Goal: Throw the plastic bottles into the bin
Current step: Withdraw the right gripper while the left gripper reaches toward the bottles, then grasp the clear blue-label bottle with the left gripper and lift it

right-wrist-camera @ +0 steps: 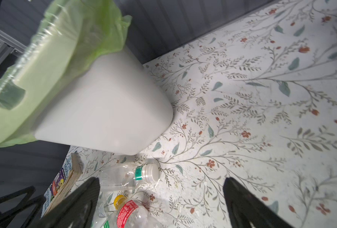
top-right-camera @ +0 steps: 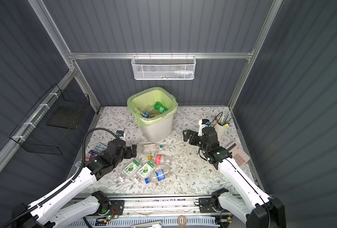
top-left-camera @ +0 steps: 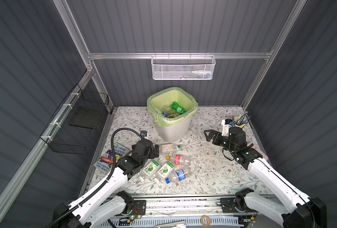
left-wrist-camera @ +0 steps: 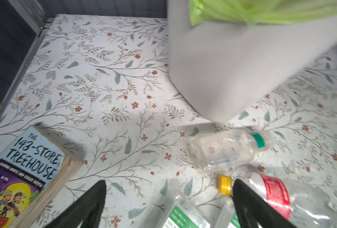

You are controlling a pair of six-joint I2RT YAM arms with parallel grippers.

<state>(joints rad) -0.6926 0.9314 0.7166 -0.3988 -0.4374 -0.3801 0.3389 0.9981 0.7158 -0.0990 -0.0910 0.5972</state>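
While several plastic bottles (top-left-camera: 166, 108), a green bottle (top-left-camera: 178, 107) among them, lie in the bin (top-left-camera: 172, 128), five are left on the floral table (top-left-camera: 213, 173) before it. Nearest the bin, the clear bottle with a green neck band (top-left-camera: 168, 148) lies on its side, long axis crosswise, cap toward the right arm. The left gripper (left-wrist-camera: 169, 185) and right gripper (right-wrist-camera: 161, 181) have jaws apart, empty.

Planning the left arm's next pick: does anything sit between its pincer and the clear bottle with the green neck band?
Nothing visible: only bare tabletop shows between the open left pincer and that clear bottle. The red-labelled bottle lies close beside one finger.
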